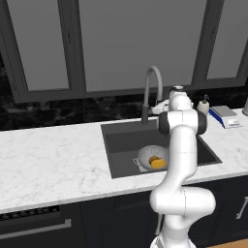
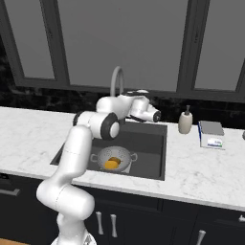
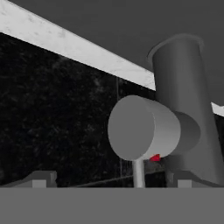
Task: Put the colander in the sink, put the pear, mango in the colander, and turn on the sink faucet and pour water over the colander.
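**Fruit in the colander, hand up at the tap**

Nearest the left base camera is the white arm, rising in front of the bench (image 1: 53, 160), a pale marbled slab that looks smooth and hard. Behind it the dark sink (image 1: 126, 145) holds the colander (image 1: 151, 156), upright on the basin floor with the orange mango (image 1: 158, 163) inside; a darker bit beside it may be the pear, though I cannot be sure. The faucet (image 1: 151, 87) arches behind the basin, and the hand reaches in beside its lower stem. A soap bottle (image 1: 204, 105) stands to the right.

From the right base camera the gripper (image 2: 154, 115) hangs over the back of the sink, near the faucet's stem. Dark windows and black wall tile close the room behind.

In the hand view the fingers (image 3: 41, 179) stand wide apart, holding nothing. A short round lever knob (image 3: 142, 129) juts from the upright stem just ahead. It looks rigid, smooth metal, likely slippery; my guess is a push or pinch on the knob's end would serve best.
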Controlling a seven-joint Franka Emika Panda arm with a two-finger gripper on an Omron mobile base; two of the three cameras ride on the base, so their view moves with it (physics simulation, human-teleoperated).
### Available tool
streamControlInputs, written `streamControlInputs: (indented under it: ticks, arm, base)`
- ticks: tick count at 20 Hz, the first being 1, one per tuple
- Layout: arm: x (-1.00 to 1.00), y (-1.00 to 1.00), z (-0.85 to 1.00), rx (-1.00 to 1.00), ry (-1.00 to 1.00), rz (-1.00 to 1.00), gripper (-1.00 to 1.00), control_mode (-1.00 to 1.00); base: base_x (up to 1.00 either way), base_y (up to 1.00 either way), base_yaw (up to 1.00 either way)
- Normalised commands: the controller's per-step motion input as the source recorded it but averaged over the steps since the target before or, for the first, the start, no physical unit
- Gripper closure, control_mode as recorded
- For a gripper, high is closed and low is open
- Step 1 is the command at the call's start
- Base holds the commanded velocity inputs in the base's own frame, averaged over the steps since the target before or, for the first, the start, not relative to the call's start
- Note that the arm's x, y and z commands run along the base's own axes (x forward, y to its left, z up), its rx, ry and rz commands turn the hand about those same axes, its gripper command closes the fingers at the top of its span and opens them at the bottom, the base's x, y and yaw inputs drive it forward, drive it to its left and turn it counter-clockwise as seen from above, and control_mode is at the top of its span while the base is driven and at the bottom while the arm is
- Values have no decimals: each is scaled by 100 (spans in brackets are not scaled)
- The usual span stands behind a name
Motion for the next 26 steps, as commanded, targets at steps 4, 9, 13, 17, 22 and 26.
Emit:
streamControlInputs:
  ticks: [4,9,13,17,22,26]
  arm:
    - [34,0,0,0,0,0,-100,-100]
    - [37,0,0,1,-3,0,-100,-100]
    - [32,0,0,2,-7,0,100,-100]
    - [19,-9,0,5,-16,-3,100,-100]
    - [15,-36,7,9,-17,-15,100,-100]
    - [38,-60,10,11,-15,-25,100,-100]
  base:
    - [0,0,0]
    - [0,0,0]
    - [0,0,0]
    - [0,0,0]
    - [0,0,0]
    - [0,0,0]
